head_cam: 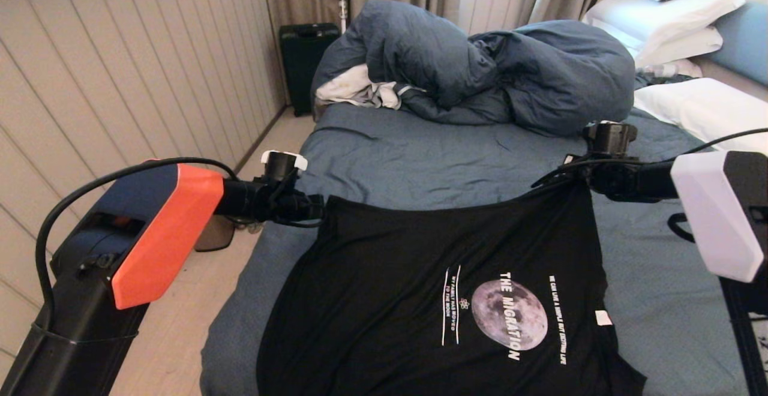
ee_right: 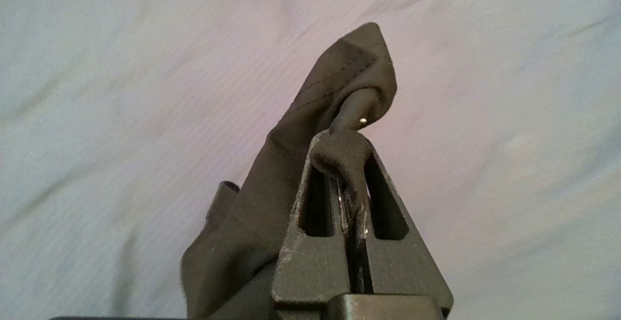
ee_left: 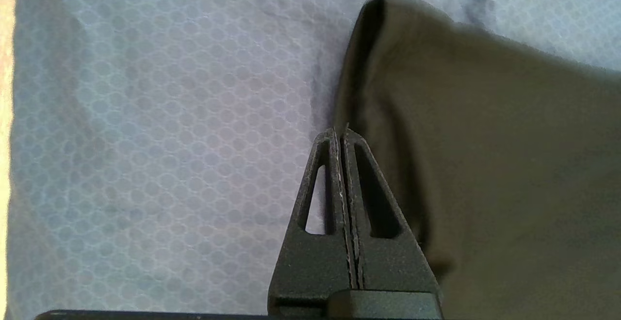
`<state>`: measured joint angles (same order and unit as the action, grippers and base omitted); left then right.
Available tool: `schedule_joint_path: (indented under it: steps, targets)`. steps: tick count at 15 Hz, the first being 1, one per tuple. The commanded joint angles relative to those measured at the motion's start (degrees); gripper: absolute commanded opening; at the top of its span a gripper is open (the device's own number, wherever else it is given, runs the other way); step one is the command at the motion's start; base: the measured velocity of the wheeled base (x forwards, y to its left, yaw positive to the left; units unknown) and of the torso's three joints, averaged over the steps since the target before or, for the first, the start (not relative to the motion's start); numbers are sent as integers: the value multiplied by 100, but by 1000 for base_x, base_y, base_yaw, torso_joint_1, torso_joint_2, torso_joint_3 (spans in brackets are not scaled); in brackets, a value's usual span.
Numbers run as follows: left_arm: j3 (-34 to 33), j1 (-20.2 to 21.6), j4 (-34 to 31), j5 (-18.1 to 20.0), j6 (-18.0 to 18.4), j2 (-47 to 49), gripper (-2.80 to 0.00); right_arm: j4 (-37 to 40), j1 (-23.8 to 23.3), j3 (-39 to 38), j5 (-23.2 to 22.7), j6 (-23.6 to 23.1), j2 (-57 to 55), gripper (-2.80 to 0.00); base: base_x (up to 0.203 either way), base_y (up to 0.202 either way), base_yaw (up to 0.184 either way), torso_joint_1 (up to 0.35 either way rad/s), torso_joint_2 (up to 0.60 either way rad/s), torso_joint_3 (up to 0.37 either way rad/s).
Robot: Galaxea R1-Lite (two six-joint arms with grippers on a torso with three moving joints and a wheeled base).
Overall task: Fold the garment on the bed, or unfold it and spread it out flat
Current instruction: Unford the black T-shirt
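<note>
You are pinching the garment [head_cam: 420, 288] at both far corners across the bed: left gripper [ee_left: 341, 133] clamped on hem, right gripper [ee_right: 347, 150] clamped on bunched corner. Be moving only the right gripper, keeping the hem taut.

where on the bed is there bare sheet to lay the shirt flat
Free: the band of sheet on the bed between the duvet and the T-shirt's lifted hem; a narrower strip right of the shirt, below the pillows. Crowded: the far end under the duvet, and the hem corners, pinched by the left end effector and right end effector.
</note>
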<state>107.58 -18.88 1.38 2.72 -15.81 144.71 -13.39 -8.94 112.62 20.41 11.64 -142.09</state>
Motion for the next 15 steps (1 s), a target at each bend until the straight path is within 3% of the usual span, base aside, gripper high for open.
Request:
schedule_joint_path:
  steps: [1,6,11,12,15]
  targets:
    - [0,-1,3,1,-10,-13,-280,-22,-115,32,-17,-52,207,-280,0,0,0,0,0,0]
    - [12,-1,12,1,-10,-13,-280,-97,-134,32,-109,-511,-221,-280,0,0,0,0,0,0]
    - [52,7,13,1,-10,-22,-280,-187,-167,32,-204,-632,-416,-280,0,0,0,0,0,0]
    - [44,7,20,-8,-13,-25,-280,-199,-169,32,-196,-654,-434,0,0,0,0,0,0,0]
    - [26,2,20,-8,-19,-35,-280,-271,-294,32,-229,-679,-392,0,0,0,0,0,0,0]
